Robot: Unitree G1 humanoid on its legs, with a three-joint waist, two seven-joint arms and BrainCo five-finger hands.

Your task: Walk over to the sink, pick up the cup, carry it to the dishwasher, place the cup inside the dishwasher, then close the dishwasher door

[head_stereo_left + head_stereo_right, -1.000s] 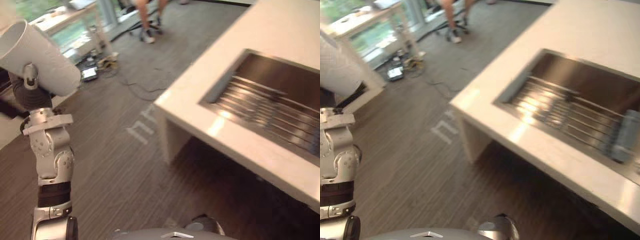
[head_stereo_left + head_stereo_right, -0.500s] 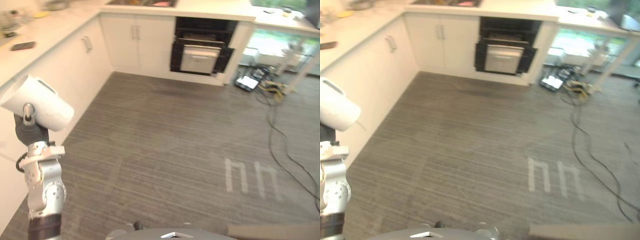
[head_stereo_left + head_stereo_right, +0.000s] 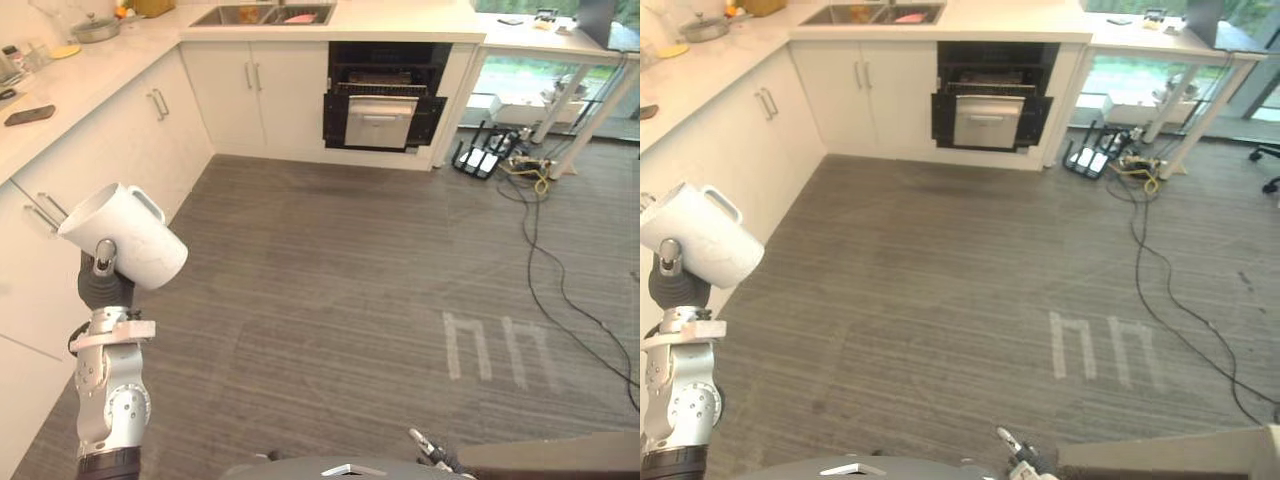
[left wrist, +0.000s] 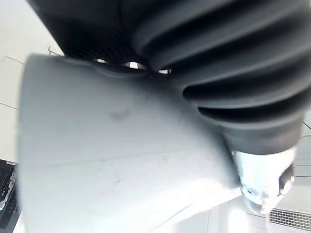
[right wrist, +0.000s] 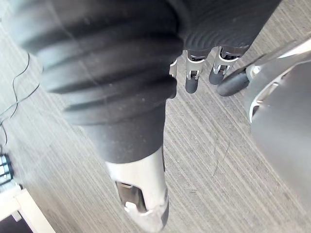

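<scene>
Flooring (image 3: 330,300) of grey striped planks is spread beneath both hands. White cabinets (image 3: 250,95) are run close beside the left hand (image 3: 101,268) on its outer side and across the far wall, well ahead of it. Among those far cabinets, well ahead of the left hand and off to its right, the dishwasher (image 3: 385,100) is seen with its dark inside exposed. The sink (image 3: 262,15) is sunk into the counter to the left of it. Black cables (image 3: 545,260) are trailed over the flooring, well off to the right. The white cup (image 3: 125,235) is held aloft and tilted, handle on its upper side. It is grasped from below by the left hand and pressed against the ribbed cover in the wrist view. The right hand (image 5: 191,80) is hung over the flooring, its fingers (image 5: 221,73) left relaxed and nothing held.
</scene>
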